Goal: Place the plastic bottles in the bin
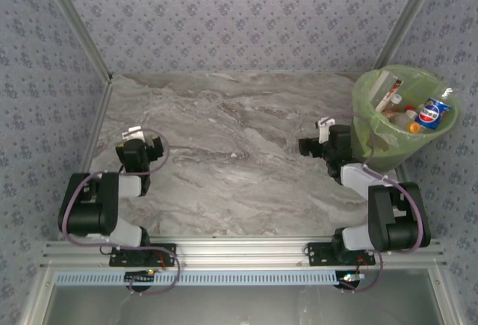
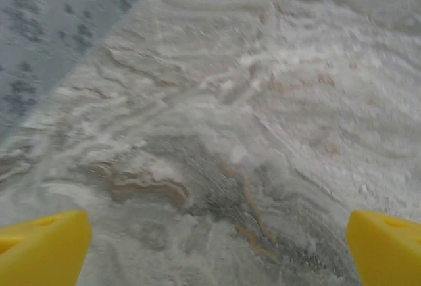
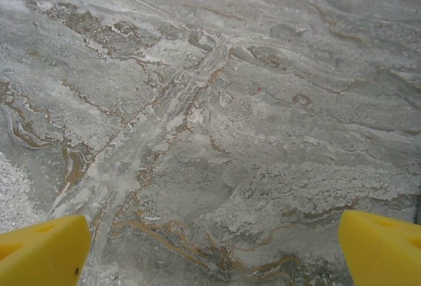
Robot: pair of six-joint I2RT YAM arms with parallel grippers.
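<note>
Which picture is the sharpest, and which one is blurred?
Left wrist view: blurred, veins of the marble table look smeared. Right wrist view: sharpest, veins crisp. Top external view: even light, no hard shadows, small details in the bin soft.

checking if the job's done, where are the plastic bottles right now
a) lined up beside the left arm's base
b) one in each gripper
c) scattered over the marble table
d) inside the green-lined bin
D: in the top view the plastic bottles lie piled together inside the bin, which stands at the far right corner of the table.
</note>
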